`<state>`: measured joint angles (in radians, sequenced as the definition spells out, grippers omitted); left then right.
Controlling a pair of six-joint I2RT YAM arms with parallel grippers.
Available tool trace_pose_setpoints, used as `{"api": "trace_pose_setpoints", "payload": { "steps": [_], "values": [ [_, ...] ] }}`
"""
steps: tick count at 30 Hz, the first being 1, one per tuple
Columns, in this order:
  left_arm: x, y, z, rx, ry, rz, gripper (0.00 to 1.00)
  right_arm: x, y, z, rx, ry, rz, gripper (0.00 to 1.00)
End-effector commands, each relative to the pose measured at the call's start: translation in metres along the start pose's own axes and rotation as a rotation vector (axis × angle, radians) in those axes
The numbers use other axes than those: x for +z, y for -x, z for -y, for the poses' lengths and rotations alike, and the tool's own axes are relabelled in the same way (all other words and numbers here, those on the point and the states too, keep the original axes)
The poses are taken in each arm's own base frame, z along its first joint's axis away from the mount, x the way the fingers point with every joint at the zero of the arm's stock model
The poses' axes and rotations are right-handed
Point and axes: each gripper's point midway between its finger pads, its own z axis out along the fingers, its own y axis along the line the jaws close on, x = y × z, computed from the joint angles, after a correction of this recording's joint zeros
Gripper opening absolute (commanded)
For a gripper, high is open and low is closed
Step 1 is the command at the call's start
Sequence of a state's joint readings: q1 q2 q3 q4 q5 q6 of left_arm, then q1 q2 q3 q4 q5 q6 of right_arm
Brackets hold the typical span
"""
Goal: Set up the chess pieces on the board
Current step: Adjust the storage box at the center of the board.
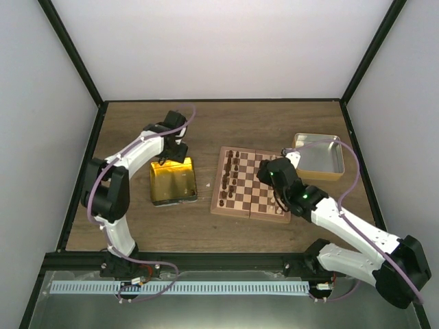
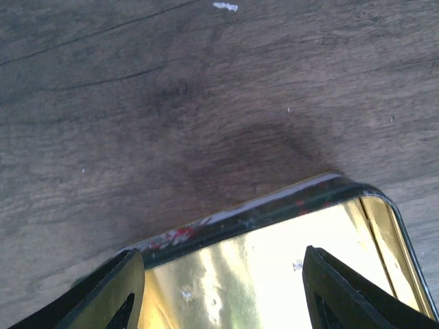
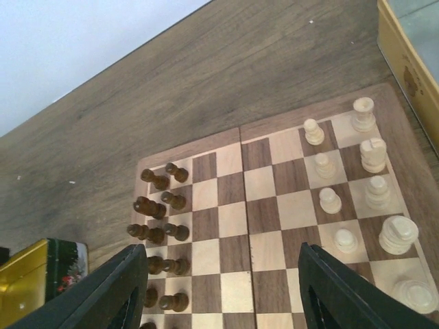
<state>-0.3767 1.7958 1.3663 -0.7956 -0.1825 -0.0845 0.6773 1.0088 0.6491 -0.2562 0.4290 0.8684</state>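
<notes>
The board [image 1: 250, 184] lies at mid-table; it fills the right wrist view [image 3: 219, 205]. Dark brown pieces [image 3: 161, 205] stand in two columns on its left side, cream pieces [image 3: 363, 185] on its right side. My right gripper [image 3: 223, 288] is open and empty, hovering over the board's middle squares; in the top view it is over the board's right part [image 1: 274, 179]. My left gripper [image 2: 223, 288] is open and empty, its fingers [image 2: 110, 295] above the far edge of the shiny gold tin [image 2: 274, 267], which looks empty where visible.
The gold tin [image 1: 173, 180] sits left of the board. A silver tin [image 1: 319, 155] sits at the back right, its edge in the right wrist view [image 3: 408, 65]. White walls and a black frame enclose the wooden table [image 1: 226, 127].
</notes>
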Motion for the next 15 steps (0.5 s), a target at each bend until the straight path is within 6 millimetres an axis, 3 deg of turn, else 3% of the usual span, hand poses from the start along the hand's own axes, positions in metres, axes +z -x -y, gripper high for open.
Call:
{"api": "trace_pose_setpoints", "payload": {
  "steps": [1,6,9,15],
  "values": [
    [0.014,0.007,0.000,0.090,-0.016,-0.048,0.65,-0.011,0.025,-0.021,-0.003,0.051,0.037,0.62],
    [0.021,0.020,0.004,0.150,-0.071,-0.058,0.72,-0.019,0.031,-0.024,0.010,0.075,0.055,0.62],
    [0.029,0.017,0.003,0.164,-0.095,-0.106,0.72,-0.021,0.032,-0.027,0.013,0.084,0.047,0.62],
    [0.033,0.012,0.001,0.136,-0.148,-0.127,0.57,-0.022,0.033,-0.027,0.020,0.081,0.046,0.61]
  ]
}}
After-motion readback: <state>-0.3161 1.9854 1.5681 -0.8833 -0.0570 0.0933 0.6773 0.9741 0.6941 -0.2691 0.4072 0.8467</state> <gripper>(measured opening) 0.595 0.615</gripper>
